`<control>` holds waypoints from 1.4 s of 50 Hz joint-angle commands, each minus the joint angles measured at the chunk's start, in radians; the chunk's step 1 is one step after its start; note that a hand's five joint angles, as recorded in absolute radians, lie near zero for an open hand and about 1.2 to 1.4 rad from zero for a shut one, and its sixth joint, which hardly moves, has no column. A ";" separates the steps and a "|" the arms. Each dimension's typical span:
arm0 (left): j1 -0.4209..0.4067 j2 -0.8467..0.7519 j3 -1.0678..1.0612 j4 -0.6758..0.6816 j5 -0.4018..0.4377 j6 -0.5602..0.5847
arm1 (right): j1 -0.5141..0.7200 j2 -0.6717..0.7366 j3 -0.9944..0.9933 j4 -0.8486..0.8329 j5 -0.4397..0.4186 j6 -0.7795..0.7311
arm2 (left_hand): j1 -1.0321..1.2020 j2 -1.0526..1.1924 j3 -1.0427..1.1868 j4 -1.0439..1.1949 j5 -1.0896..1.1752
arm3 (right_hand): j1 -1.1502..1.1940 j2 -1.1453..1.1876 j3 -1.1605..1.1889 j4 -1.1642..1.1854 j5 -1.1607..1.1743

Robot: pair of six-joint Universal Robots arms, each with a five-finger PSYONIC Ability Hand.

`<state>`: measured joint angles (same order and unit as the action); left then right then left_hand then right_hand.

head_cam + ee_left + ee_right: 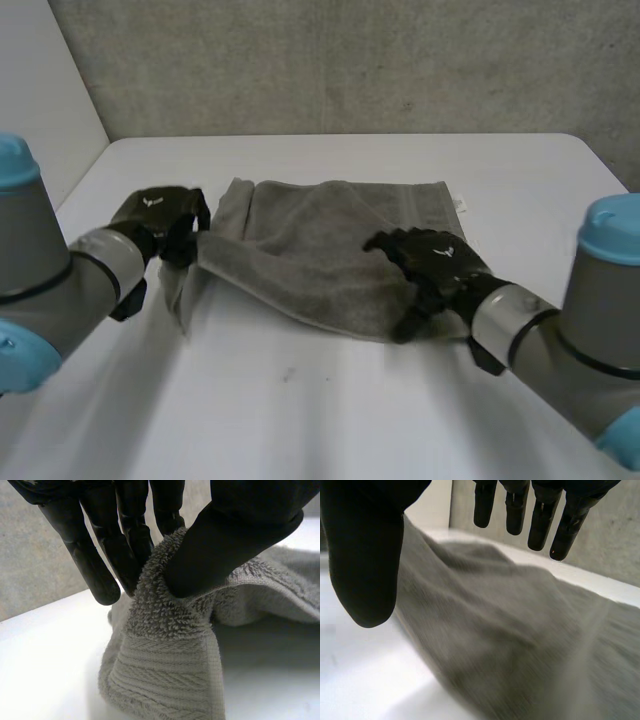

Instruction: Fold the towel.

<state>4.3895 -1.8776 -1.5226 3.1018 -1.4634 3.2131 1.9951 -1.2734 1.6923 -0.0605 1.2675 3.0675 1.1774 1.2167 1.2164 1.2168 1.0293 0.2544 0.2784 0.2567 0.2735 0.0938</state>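
The white table [330, 420] carries a grey towel [320, 250] near its middle, the towel's left end lifted. The left hand [160, 222] pinches that end between thumb and fingers. The right hand [435, 262] hangs over the near right corner, fingers released.

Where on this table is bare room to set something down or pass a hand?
Bare white table lies between the arms, nearer than the grey terry towel, and beyond its far edge. Crowded: the towel's end pinched by the left hand, and its near corner under the right hand.
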 commanded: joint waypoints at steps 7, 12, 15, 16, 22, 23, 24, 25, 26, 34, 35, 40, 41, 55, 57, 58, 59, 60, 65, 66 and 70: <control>-0.015 0.028 0.177 -0.166 -0.002 -0.232 | 0.220 0.256 -0.207 -0.084 0.155 0.204 | 0.219 0.180 0.180 0.179 0.192 | -0.049 -0.073 -0.051 -0.068 -0.063; -0.013 0.026 0.189 -0.166 -0.002 -0.286 | 0.223 0.359 -0.246 -0.088 0.242 0.215 | 0.219 0.180 0.180 0.179 0.192 | -0.046 -0.070 -0.048 -0.065 -0.060; -0.009 0.026 0.191 -0.166 -0.002 -0.308 | 0.221 0.393 -0.259 -0.100 0.266 0.214 | 0.219 0.180 0.180 0.179 0.192 | -0.029 -0.053 -0.031 -0.048 -0.043; -0.005 0.026 0.193 -0.166 -0.002 -0.311 | 0.221 0.393 -0.260 -0.101 0.267 0.214 | 0.219 0.180 0.180 0.179 0.192 | -0.028 -0.052 -0.031 -0.048 -0.042; 0.001 0.028 0.194 -0.166 -0.006 -0.317 | 0.215 0.414 -0.264 -0.221 0.377 0.197 | 0.219 0.180 0.180 0.179 0.192 | 0.071 0.047 0.069 0.052 0.057; 0.001 0.028 0.194 -0.166 -0.008 -0.317 | 0.209 0.413 -0.261 -0.238 0.400 0.191 | 0.219 0.180 0.180 0.179 0.192 | 0.135 0.111 0.133 0.116 0.121; 0.002 0.028 0.196 -0.166 -0.008 -0.315 | 0.209 0.413 -0.261 -0.239 0.400 0.191 | 0.219 0.180 0.180 0.179 0.192 | 0.136 0.112 0.134 0.117 0.122; 0.002 0.028 0.196 -0.166 -0.008 -0.315 | 0.206 0.404 -0.257 -0.248 0.414 0.183 | 0.219 0.180 0.180 0.179 0.192 | 0.209 0.185 0.206 0.189 0.195; 0.005 0.028 0.196 -0.166 -0.011 -0.315 | 0.197 0.398 -0.253 -0.249 0.418 0.172 | 0.219 0.180 0.180 0.179 0.192 | 0.253 0.229 0.251 0.234 0.239; 0.033 0.032 0.182 -0.166 -0.008 -0.315 | 0.009 0.348 -0.191 -0.249 0.406 0.080 | 0.219 0.180 0.180 0.179 0.192 | 0.517 0.493 0.515 0.498 0.503; 0.037 0.032 0.179 -0.166 -0.008 -0.315 | 0.008 0.348 -0.191 -0.249 0.406 0.080 | 0.219 0.180 0.180 0.179 0.192 | 0.518 0.494 0.515 0.498 0.504; 0.047 0.031 0.167 -0.166 -0.008 -0.314 | -0.102 0.322 -0.152 -0.243 0.375 0.036 | 0.219 0.180 0.180 0.179 0.192 | 0.676 0.652 0.674 0.657 0.662; 0.047 0.031 0.167 -0.166 -0.008 -0.314 | -0.123 0.316 -0.142 -0.239 0.347 0.033 | 0.219 0.180 0.180 0.179 0.192 | 0.720 0.696 0.717 0.701 0.706; 0.033 0.008 0.090 -0.163 -0.008 -0.296 | -0.220 0.200 -0.114 -0.158 0.072 0.042 | 0.219 0.180 0.180 0.179 0.192 | 1.142 1.118 1.140 1.123 1.128; 0.031 0.006 0.071 -0.172 -0.008 -0.285 | -0.226 0.169 -0.122 -0.127 0.049 0.033 | 0.219 0.180 0.180 0.179 0.192 | 1.142 1.118 1.140 1.123 1.128; 0.031 0.006 0.071 -0.172 -0.008 -0.285 | -0.236 0.137 -0.129 -0.083 0.020 0.024 | 0.219 0.180 0.180 0.179 0.192 | 1.142 1.118 1.140 1.123 1.128; 0.033 0.009 0.062 -0.176 -0.006 -0.270 | -0.245 0.097 -0.143 -0.023 -0.009 -0.004 | 0.219 0.180 0.180 0.179 0.192 | 1.142 1.118 1.140 1.123 1.128; 0.034 0.017 0.052 -0.186 -0.006 -0.248 | -0.245 0.097 -0.143 -0.022 -0.010 -0.004 | 0.219 0.180 0.180 0.179 0.192 | 1.142 1.118 1.140 1.123 1.128; 0.034 0.040 0.030 -0.262 -0.006 -0.149 | -0.274 -0.018 -0.209 0.192 -0.077 -0.170 | 0.219 0.180 0.180 0.179 0.192 | 1.142 1.118 1.140 1.123 1.128; 0.034 0.040 0.030 -0.262 -0.006 -0.148 | -0.282 -0.049 -0.232 0.261 -0.079 -0.238 | 0.219 0.180 0.180 0.179 0.192 | 1.142 1.118 1.140 1.123 1.128; 0.042 0.093 -0.005 -0.360 -0.006 -0.052 | -0.288 -0.109 -0.264 0.395 -0.074 -0.403 | 0.219 0.180 0.180 0.179 0.192 | 1.142 1.118 1.140 1.123 1.128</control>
<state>4.4242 -1.8414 -1.4888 2.8573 -1.4696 3.0369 1.7223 -1.2904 1.4828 0.1325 1.2010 2.8860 1.1774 1.2173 1.2165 1.2170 1.0293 1.3626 1.1841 1.1886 1.1912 0.9827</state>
